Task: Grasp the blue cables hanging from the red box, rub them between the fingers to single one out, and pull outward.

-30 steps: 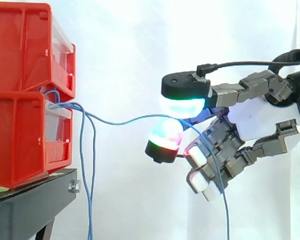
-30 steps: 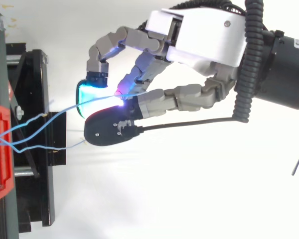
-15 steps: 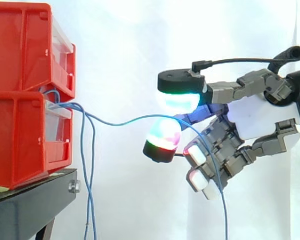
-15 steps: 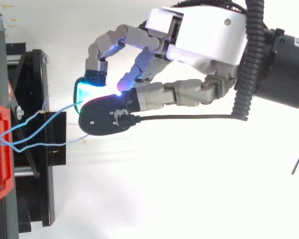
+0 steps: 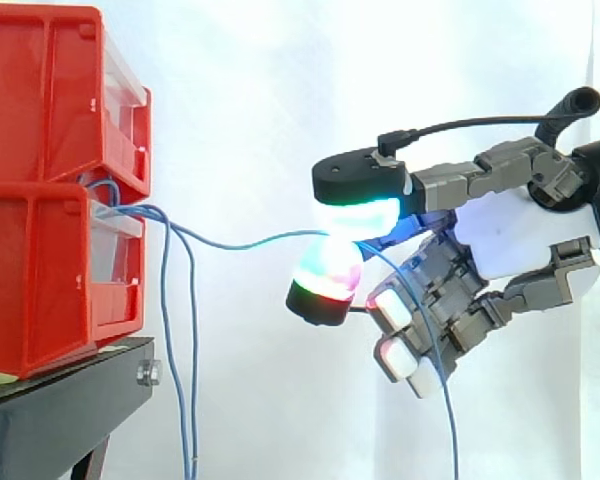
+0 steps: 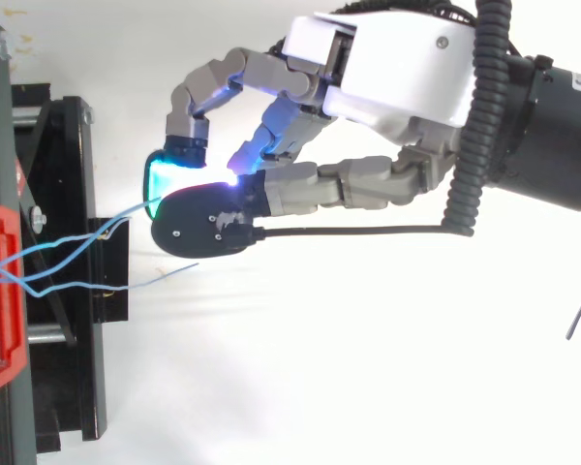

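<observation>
- I see the blue cables [image 5: 130, 212] coming out between two stacked red bins [image 5: 50, 190] at the left of the side view.
- A single cable [image 5: 250, 243] runs roughly level to the right, away from the bins, into the hand [image 5: 510, 240].
- That cable is pinched between two glowing fingertips [image 5: 355, 213], one above and one below. It then drops down past the curled lower fingers.
- The other cables [image 5: 192, 360] hang down just beside the bins, well apart from the hand.
- The bins sit on a black stand [image 5: 60, 410], with a white curtain [image 5: 260, 100] behind.
</observation>
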{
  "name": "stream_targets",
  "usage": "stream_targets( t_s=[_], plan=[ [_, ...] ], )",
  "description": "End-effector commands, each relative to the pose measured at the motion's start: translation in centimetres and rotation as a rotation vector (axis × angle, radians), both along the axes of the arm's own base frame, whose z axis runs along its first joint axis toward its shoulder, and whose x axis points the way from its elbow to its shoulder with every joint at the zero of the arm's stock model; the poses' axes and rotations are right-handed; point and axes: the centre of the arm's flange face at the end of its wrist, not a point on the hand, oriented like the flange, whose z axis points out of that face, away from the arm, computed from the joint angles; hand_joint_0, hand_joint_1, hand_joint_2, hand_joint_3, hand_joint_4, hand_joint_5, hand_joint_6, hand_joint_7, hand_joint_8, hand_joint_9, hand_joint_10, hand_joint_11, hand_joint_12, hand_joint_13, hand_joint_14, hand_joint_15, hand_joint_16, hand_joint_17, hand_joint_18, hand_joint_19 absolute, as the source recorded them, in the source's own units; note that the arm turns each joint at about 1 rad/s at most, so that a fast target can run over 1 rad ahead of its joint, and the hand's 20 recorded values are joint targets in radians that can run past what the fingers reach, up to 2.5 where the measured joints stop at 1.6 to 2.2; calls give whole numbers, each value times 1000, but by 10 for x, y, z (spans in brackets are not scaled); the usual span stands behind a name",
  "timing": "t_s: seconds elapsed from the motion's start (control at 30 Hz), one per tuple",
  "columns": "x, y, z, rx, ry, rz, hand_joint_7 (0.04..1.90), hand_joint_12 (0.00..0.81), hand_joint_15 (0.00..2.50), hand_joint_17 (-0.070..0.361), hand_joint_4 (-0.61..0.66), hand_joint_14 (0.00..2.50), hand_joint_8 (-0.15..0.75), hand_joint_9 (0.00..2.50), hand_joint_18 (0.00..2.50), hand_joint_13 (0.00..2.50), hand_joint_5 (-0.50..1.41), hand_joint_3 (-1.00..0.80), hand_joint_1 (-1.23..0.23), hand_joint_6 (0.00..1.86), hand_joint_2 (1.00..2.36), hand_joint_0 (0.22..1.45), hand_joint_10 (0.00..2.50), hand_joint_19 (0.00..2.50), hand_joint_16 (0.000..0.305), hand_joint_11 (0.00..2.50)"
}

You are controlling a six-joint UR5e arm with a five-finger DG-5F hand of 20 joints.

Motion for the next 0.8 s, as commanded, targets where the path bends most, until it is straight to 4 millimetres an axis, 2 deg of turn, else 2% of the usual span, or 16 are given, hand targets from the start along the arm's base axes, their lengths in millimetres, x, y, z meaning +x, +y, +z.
stream_targets(
  t_s=[0.0,0.33,0.77],
  plan=[
    [0,0,-1,0,1,0,964,404,590,120,113,22,318,1102,857,993,-137,-107,-748,883,1014,587,22,555,53,703],
    [0,0,0,0,1,0,976,381,597,119,121,22,301,1066,817,962,-147,-142,-818,889,1016,609,23,548,53,724],
    [0,0,-1,0,2,0,929,359,607,111,119,25,279,1038,785,936,-157,-378,-846,889,1009,613,22,569,50,729]
  ],
)
